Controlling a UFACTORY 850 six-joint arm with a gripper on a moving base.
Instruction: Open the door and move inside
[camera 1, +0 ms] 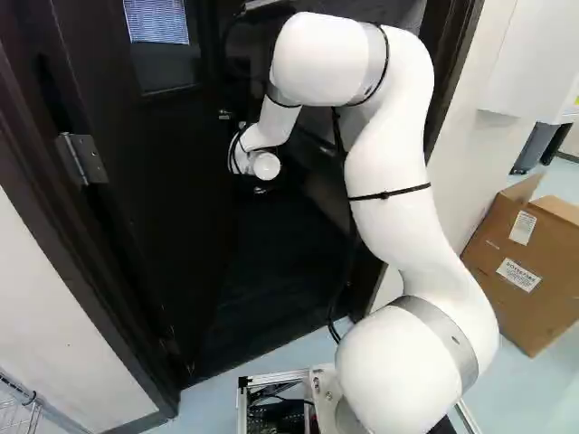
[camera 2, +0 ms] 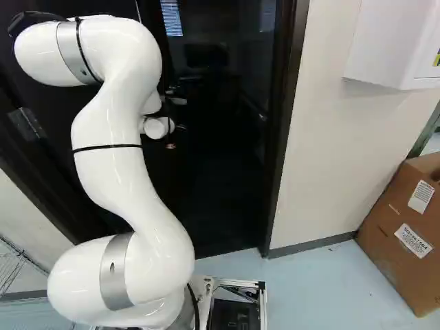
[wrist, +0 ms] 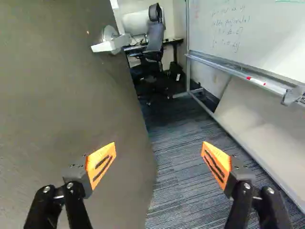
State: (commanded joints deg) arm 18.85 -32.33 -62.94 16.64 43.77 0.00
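1. Toward nine and ten o'clock in the left base view hangs the dark door (camera 1: 163, 217), swung open away from the base, with its hinge (camera 1: 83, 158) at about half past nine and its window (camera 1: 158, 23) at eleven. The arm (camera 1: 389, 154) rises from five o'clock, its far end reaching into the opening near twelve.
2. Around twelve o'clock in the right base view is the dark doorway, its frame (camera 2: 285, 124) at one. A white wall cabinet (camera 2: 392, 41) sits at two o'clock and a cardboard box (camera 2: 405, 237) at four.
3. Ahead of the gripper (wrist: 158, 148), in the wrist view, the two orange-padded fingers are spread wide with nothing pinched. From the gripper, the door's face spans nine to eleven o'clock, its handle (wrist: 112, 44) at eleven; an office chair (wrist: 155, 38) stands at twelve, a whiteboard (wrist: 238, 33) at one, and striped carpet (wrist: 178, 181) lies below.
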